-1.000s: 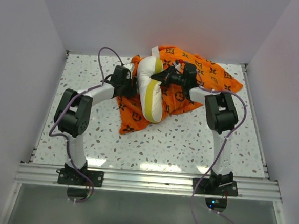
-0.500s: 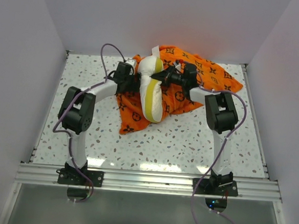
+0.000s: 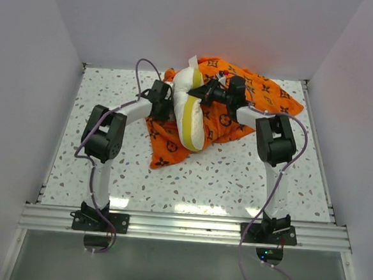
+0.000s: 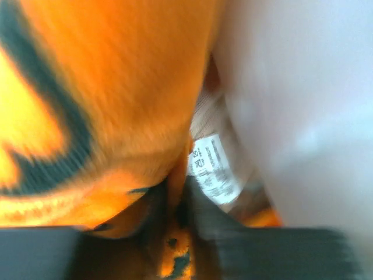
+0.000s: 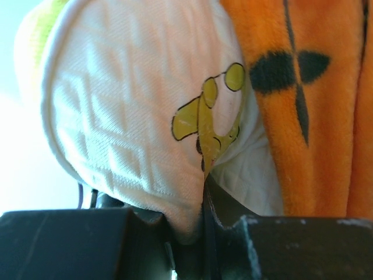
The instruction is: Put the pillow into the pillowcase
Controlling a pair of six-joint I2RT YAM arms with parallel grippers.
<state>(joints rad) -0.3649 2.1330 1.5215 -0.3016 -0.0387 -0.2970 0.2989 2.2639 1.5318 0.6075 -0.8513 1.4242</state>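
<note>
A cream-white, diamond-quilted fabric pillow (image 5: pixel 128 116) fills the left and middle of the view. It carries a printed yellow figure with a dark outline, and a yellow-green band shows along its upper left edge. Pressed against its right side hangs the bright orange plush pillowcase (image 5: pixel 315 134), which bears a dark brown four-petal flower motif. At the bottom, the black right tool (image 5: pixel 204 192) pinches a fold of the pillow's lower edge between its closed fingers (image 5: pixel 87 239).

Top camera looks down from behind; wrist cameras sit tight against pillow (image 5: pixel 128 116) and pillowcase (image 4: pixel 116 87).
</note>
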